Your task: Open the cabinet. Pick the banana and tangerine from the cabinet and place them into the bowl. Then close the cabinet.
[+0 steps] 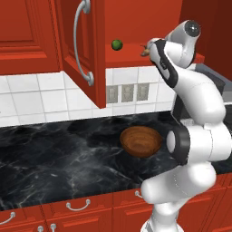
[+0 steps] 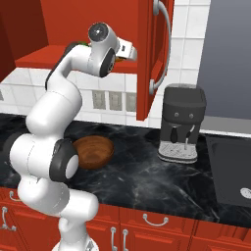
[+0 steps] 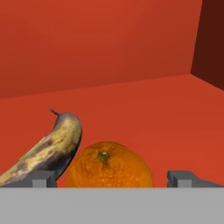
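Inside the cabinet (image 1: 81,50), doors open, the fingers (image 3: 112,180) are spread wide w/ the tangerine (image 3: 109,165) between the tips; banana (image 3: 50,151) touches its left side. Best move, I'd say: ease fwd, centre on the tangerine, close gently w/o nudging the banana. Bowl (image 1: 141,141) waits below on the black marble bench (image 1: 54,167); coffee machine (image 2: 182,128) stands off to the right.
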